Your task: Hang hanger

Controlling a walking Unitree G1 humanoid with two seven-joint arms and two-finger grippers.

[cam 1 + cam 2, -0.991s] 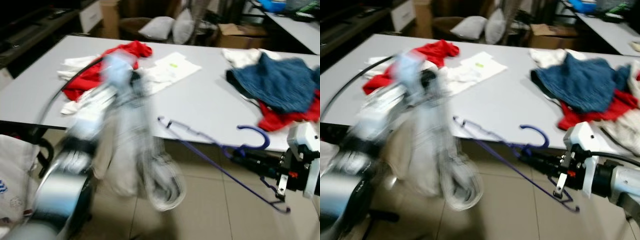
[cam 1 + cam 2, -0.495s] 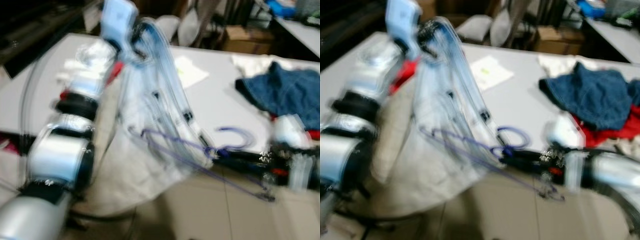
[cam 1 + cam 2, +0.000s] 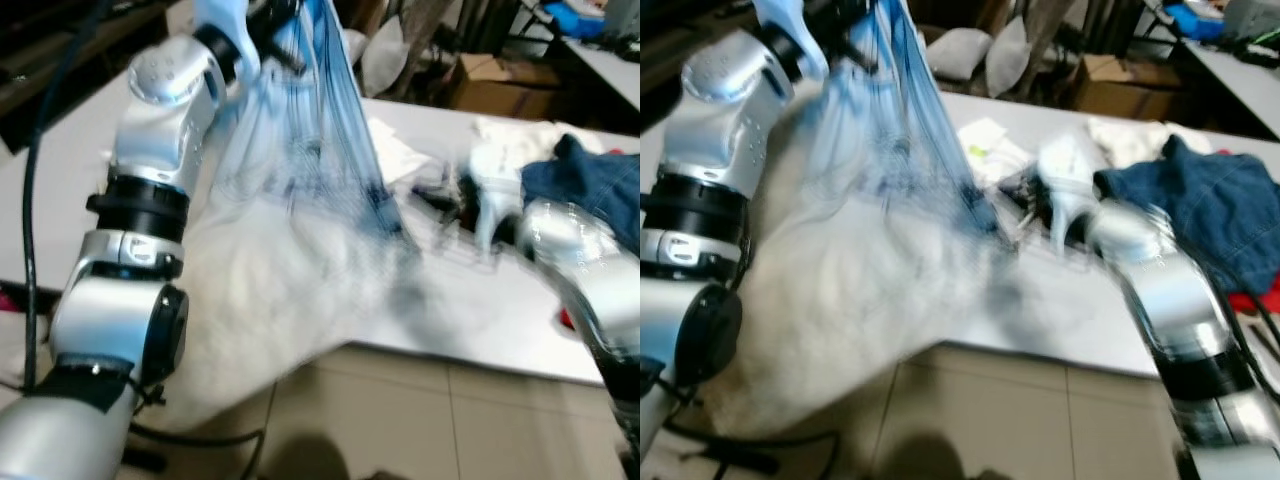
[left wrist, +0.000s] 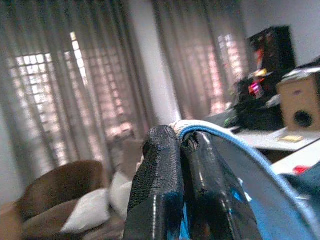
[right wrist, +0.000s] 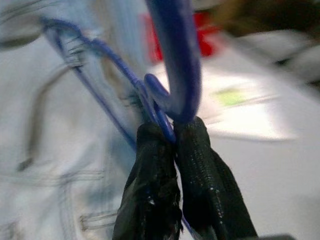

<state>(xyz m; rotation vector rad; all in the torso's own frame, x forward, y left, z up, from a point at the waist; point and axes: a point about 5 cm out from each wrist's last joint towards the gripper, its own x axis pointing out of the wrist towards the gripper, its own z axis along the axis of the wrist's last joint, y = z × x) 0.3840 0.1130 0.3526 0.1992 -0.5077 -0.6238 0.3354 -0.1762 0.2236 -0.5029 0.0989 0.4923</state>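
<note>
Hanger (image 5: 172,75) blue, hook pinched in closed right claw (image 5: 172,145), centre frame over counter (image 3: 60,150) | left claw (image 4: 182,145) upper left, clamped on pale garment (image 3: 300,260) | blurred

Glossy blue hanger (image 5: 175,60), pale cloth garment (image 3: 300,290)

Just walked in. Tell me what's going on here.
The robot is working a garment onto a hanger at a grey table. Its left gripper is shut on a light blue garment, held up high. Its right gripper is shut on a blue hanger close against the cloth. A denim pile lies on the table.
</note>
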